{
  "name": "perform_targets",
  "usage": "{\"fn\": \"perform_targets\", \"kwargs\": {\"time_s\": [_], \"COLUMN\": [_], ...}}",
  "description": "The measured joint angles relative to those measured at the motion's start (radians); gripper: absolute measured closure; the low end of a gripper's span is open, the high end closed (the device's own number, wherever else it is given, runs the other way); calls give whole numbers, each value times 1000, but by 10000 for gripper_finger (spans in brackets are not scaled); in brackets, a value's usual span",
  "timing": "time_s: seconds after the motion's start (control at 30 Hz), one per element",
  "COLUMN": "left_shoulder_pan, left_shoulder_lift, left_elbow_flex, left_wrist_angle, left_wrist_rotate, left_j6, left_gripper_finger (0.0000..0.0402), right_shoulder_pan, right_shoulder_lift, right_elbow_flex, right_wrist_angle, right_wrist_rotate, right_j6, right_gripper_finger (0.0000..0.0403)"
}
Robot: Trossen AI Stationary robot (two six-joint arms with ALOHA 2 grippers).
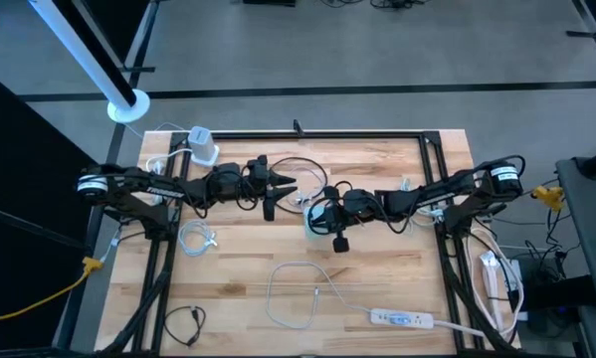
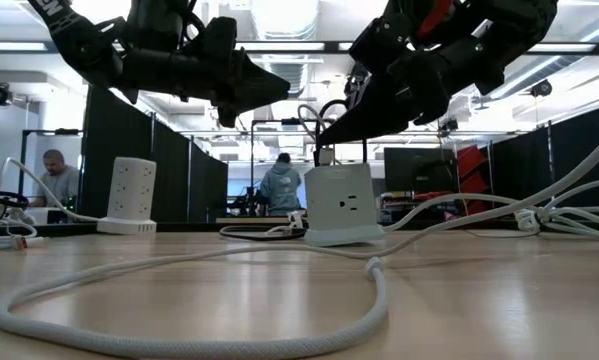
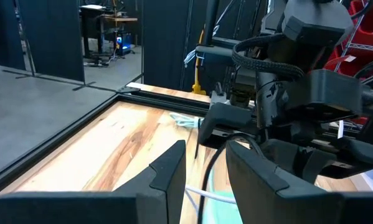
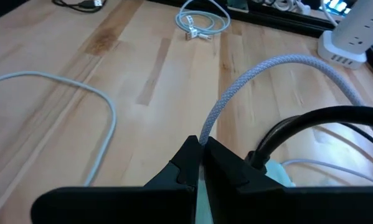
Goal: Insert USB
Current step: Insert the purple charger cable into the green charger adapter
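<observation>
One braided cable (image 4: 270, 71) sits pinched in the right tool's (image 4: 202, 163) closed tips.

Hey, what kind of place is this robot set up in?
Probably a robotics lab or workshop. Dark partition panels divide a large room with a grey concrete floor, a person sits at a desk behind, and the wooden table holds cables and power strips.

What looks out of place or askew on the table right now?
Nothing looks damaged or spilled. The right gripper is shut on the braided grey cable above the white charging cube at mid-table, left gripper close by. Loose cables are scattered over the wooden table, one coiled white cable near the left arm.
</observation>
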Motion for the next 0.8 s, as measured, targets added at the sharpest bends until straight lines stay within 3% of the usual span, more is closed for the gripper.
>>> {"fn": "perform_targets", "kwargs": {"time_s": [0.5, 0.8], "left_shoulder_pan": [-4, -5], "left_shoulder_lift": [57, 132], "left_elbow_flex": [0, 0], "left_wrist_angle": [1, 1], "left_wrist_rotate": [0, 0], "left_j6": [70, 78], "left_gripper_finger": [299, 299], "right_shoulder_pan": [-56, -63], "right_shoulder_lift": [-25, -25], "right_elbow_flex": [4, 4], "right_wrist_angle": [-13, -27], "right_wrist_rotate": [-11, -106], "right_j6": [72, 117], "right_gripper_finger": [403, 403]}}
